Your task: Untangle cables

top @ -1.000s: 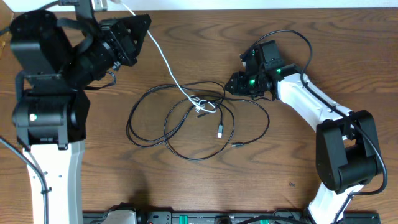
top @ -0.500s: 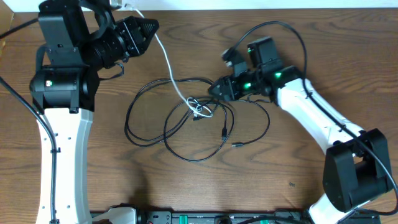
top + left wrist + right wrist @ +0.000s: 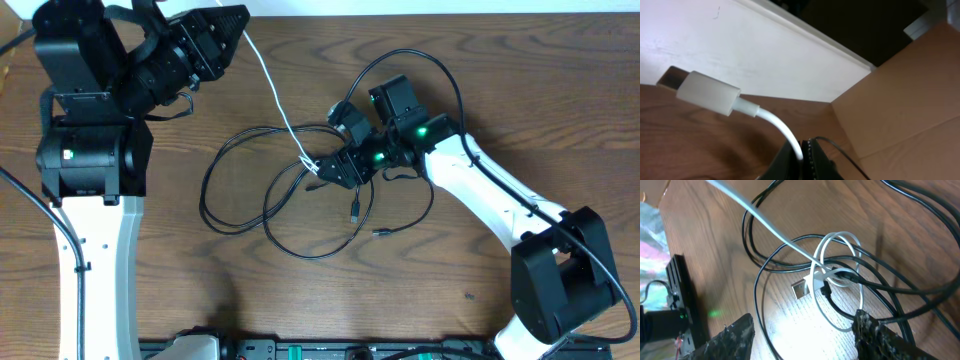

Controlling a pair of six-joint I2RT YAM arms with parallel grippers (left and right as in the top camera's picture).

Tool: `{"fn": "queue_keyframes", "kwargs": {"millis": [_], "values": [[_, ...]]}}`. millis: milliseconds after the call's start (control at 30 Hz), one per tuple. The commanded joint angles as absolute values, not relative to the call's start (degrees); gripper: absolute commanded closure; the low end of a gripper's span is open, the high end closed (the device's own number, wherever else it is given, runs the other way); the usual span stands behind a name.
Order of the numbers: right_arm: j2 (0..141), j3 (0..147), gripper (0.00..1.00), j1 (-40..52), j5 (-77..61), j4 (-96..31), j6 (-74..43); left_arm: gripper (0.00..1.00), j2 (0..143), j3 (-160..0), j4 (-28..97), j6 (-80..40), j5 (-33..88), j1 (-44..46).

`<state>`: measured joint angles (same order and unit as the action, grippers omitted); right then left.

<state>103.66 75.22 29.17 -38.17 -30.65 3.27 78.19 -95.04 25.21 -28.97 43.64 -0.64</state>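
Zero cables freed: left pincer (image 3: pixel 802 155) pinched the white cable (image 3: pixel 275 95); its knot (image 3: pixel 832 272) with black cables (image 3: pixel 240 225) lay between open, empty jaws of right pincer (image 3: pixel 805 327).

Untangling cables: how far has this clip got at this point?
Done: the left gripper holds the white cable near its plug, stretched taut. In hand: the right gripper, jaws open, hangs over the knot. Left: the white loops are wound around the black cables there; nothing is separated yet.
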Motion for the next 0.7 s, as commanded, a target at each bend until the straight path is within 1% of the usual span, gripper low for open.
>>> {"fn": "queue_keyframes", "kwargs": {"millis": [0,100,267,300,367,400,467,500,533,667], "values": [[104.77,75.31,0.39,30.89,-39.13,-30.55,7.42,0.92,77.3,-95.88,24.51,-31.0,44.58,-0.91],[107.26,75.31,0.4,32.12,-37.36,-30.37,7.42,0.92,77.3,-95.88,24.53,-31.0,44.6,-0.91],[113.12,75.31,0.45,32.4,-37.19,-27.16,7.29,0.92,77.3,-95.88,24.75,-30.98,45.04,-0.91],[113.56,75.31,0.49,32.4,-37.91,-26.57,7.29,0.92,77.3,-95.88,25.02,-30.96,45.01,-0.91],[113.34,75.42,0.62,32.34,-39.55,-26.3,7.35,0.92,77.38,-95.88,25.91,-30.68,44.97,-0.91],[112.81,75.66,0.74,32.23,-40.51,-26.35,7.35,0.92,77.49,-95.85,26.52,-30.17,44.97,-0.91],[111.33,76.29,0.94,31.88,-42.65,-26.63,7.35,0.92,77.84,-95.85,27.46,-28.97,44.27,-0.91],[110.21,76.55,0.99,31.53,-44.45,-26.81,7.35,0.92,78.06,-95.85,27.59,-28.49,44.1,-0.91],[107.28,77.12,0.99,30.24,-50.19,-27.0,7.38,0.92,78.37,-95.85,27.57,-28.16,43.88,-0.95],[98.35,77.28,0.99,23.29,-61.08,-26.41,7.35,0.92,78.56,-95.85,27.57,-28.14,43.88,-0.95]]}}
